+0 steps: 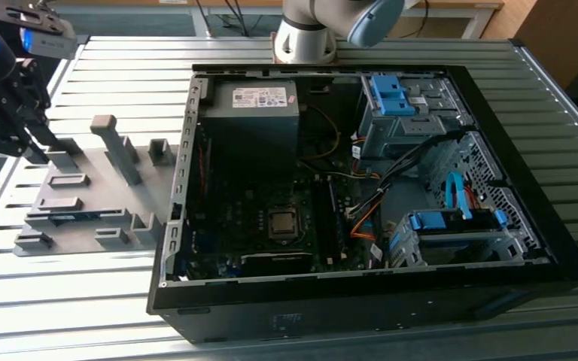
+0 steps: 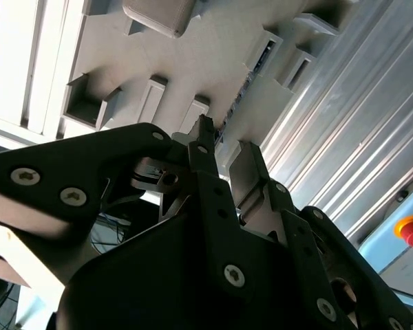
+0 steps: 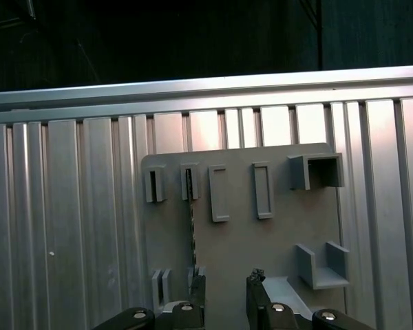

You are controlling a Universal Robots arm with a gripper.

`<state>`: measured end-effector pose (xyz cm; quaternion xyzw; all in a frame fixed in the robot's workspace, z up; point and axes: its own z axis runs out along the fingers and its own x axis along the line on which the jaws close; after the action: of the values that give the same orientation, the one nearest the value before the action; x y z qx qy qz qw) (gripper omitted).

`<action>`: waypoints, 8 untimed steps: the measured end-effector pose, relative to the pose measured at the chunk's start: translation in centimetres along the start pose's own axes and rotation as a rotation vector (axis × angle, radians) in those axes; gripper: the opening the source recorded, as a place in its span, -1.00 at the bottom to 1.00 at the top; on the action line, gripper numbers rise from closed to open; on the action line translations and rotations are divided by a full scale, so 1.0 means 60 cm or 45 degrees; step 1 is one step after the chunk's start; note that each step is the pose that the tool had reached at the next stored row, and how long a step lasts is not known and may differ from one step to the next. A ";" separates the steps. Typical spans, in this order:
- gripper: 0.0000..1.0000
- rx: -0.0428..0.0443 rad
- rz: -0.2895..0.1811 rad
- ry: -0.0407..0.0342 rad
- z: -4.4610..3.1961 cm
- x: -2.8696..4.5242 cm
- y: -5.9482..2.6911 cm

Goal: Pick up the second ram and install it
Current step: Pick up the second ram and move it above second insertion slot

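From the open computer case (image 1: 369, 304), look to nine o'clock in the exterior view. There the claw (image 1: 46, 150) hangs released, fingers spread with nothing between them, over the grey fixture plate (image 1: 150, 189) on the ribbed counter (image 1: 98, 68). The second ram (image 3: 191, 227) stands on edge in the plate's slots, well below the fingertips (image 3: 199, 294).
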<state>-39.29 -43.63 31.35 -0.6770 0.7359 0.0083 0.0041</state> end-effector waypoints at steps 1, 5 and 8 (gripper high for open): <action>-0.26 0.000 0.000 0.0000 0.000 0.000 0.000; -0.26 0.000 0.000 0.0000 0.002 0.000 0.000; -0.26 0.000 0.000 0.0000 0.004 0.000 0.000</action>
<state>-39.29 -43.63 31.11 -0.6770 0.7359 0.0083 0.0041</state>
